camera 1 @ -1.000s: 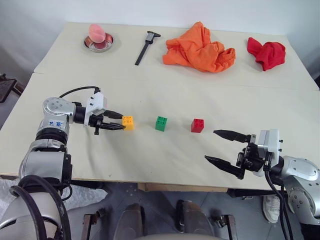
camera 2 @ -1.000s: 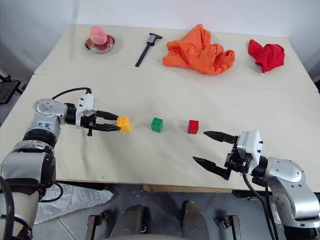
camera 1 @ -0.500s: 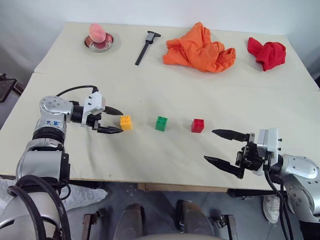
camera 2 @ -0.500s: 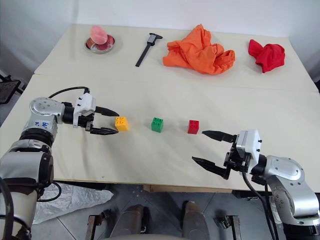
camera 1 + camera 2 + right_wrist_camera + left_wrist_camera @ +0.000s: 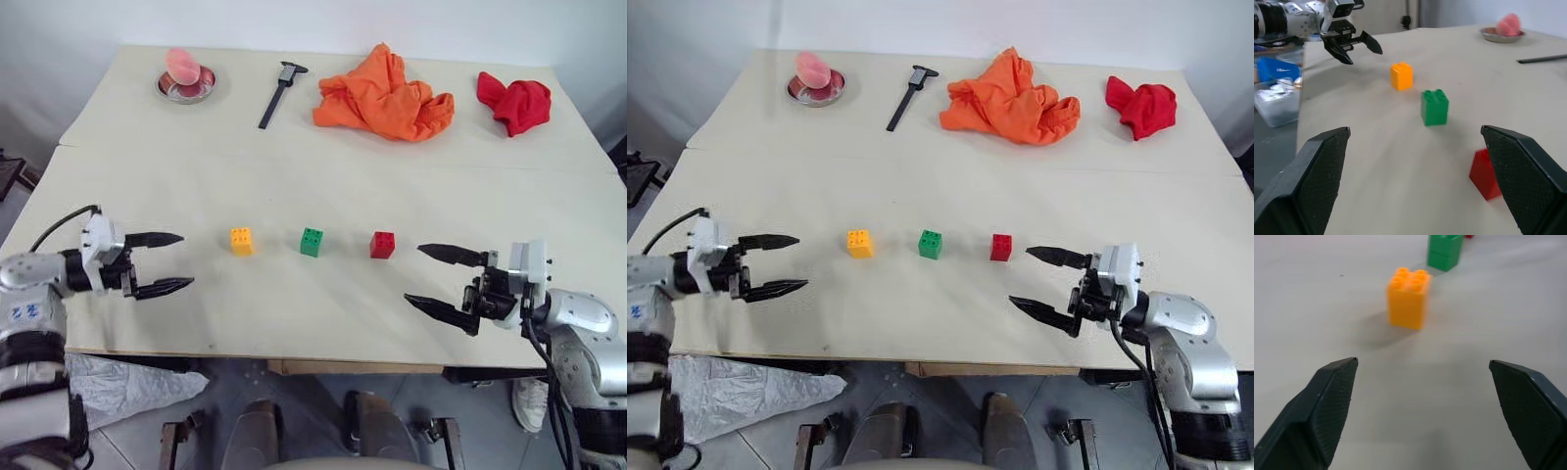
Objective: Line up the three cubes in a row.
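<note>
No text, label or number can be read on anything.

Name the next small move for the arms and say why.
Probably just draw both arms back and stop. The yellow cube, green cube and red cube already stand in one evenly spaced row on the table. The left gripper and right gripper are open, hold nothing and hang clear of either end.
</note>
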